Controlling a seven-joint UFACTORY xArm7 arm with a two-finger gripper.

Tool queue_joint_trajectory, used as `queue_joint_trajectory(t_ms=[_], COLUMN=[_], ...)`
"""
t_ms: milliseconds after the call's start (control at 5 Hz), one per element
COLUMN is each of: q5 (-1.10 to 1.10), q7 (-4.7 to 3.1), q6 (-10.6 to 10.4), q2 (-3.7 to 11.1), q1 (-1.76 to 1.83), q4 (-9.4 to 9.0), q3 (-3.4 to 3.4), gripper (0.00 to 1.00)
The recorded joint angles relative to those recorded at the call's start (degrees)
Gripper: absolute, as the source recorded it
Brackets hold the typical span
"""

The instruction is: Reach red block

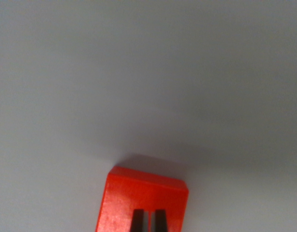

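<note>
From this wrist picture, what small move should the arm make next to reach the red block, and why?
Probably a short, slow advance straight onto the red block. The two dark tips of the hand already sit over its face at the bottom edge, close together, so no sideways correction seems needed. Whether they already touch it cannot be told.
</note>
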Motion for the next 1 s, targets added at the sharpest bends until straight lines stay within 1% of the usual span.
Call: queue_joint_trajectory(t_ms=[200,400,1000], q5=[0.0,0.0,0.0], q7=[0.0,0.06,0.1], q6=[0.0,-0.6,-1.0], q2=[0.0,0.18,0.28], q1=[0.0,0.13,0.19], q4=[0.0,-0.48,-0.73], q3=[0.0,0.13,0.2], gripper=[0.0,0.0,0.0])
